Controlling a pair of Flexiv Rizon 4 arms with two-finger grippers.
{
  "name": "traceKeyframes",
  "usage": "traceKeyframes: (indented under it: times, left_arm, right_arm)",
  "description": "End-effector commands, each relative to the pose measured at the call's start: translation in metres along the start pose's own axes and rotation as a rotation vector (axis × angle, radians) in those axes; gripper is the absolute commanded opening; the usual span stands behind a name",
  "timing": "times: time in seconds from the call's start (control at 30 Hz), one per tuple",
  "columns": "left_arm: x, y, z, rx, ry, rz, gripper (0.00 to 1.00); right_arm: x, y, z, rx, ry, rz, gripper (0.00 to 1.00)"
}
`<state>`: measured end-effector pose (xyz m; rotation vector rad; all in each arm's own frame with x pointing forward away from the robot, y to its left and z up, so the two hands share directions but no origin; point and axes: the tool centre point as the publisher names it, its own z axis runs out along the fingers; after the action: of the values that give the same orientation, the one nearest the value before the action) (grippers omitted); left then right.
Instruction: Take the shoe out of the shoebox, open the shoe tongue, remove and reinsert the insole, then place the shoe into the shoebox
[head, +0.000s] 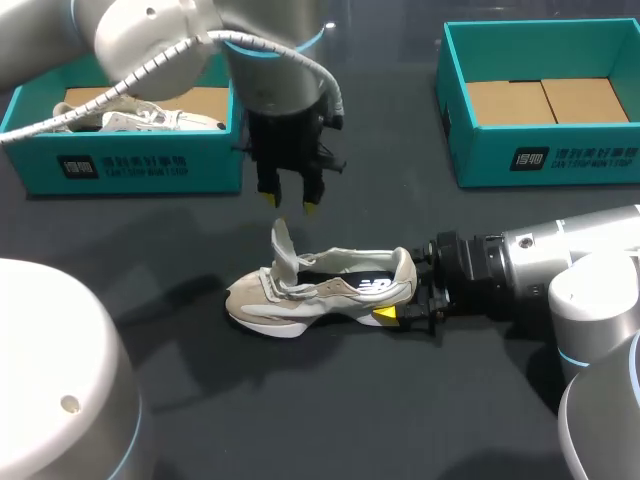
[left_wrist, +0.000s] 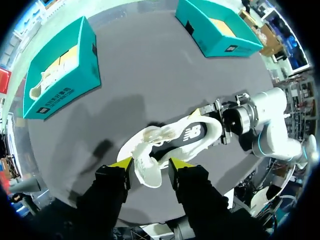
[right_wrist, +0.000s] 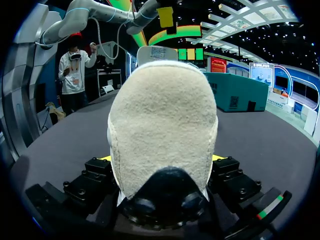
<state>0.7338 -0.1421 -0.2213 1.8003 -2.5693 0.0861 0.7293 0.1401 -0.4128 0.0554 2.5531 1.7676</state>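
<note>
1. Left arm comes in from the left; left gripper (head: 289, 203) hangs with fingers pointing down and spread apart.
2. Right arm lies low and level; right gripper (head: 405, 297) clamps the shoe (head: 320, 290) at its heel.

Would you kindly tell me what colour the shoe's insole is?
The insole is black with a pale print; the left wrist view shows it best.

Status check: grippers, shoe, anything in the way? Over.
Left gripper open, above raised tongue. Right gripper shut on heel of shoe, upright on table. Empty shoebox far back, nothing blocking.
</note>
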Motion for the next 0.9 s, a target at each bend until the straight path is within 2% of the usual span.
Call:
traceKeyframes:
  times: [0.03,0.17,0.37,0.57,0.67,0.87,0.9]
  left_arm:
    - [0.006,-0.004,-0.014,-0.001,0.085,0.199,0.44]
    - [0.023,-0.009,-0.022,-0.010,0.135,0.375,0.39]
    - [0.044,-0.011,-0.025,-0.033,0.160,0.638,0.42]
    - [0.055,-0.011,-0.011,-0.051,0.133,0.932,0.45]
    - [0.054,-0.014,-0.004,-0.072,0.143,1.021,0.42]
    - [0.054,-0.009,0.010,-0.053,0.098,1.236,0.21]
    - [0.054,-0.007,0.013,-0.043,0.094,1.272,0.10]
  right_arm:
    - [0.001,0.001,0.000,0.004,-0.001,0.000,0.00]
    - [0.001,0.001,0.000,0.004,-0.001,0.000,0.00]
    - [0.001,0.001,0.000,0.004,-0.001,0.000,0.00]
    - [0.001,0.001,0.000,0.004,-0.001,0.000,0.00]
    - [0.001,0.001,0.000,0.004,-0.001,0.000,0.00]
    - [0.001,0.001,0.000,0.004,-0.001,0.000,0.00]
    - [0.001,0.001,0.000,0.004,-0.001,0.000,0.00]
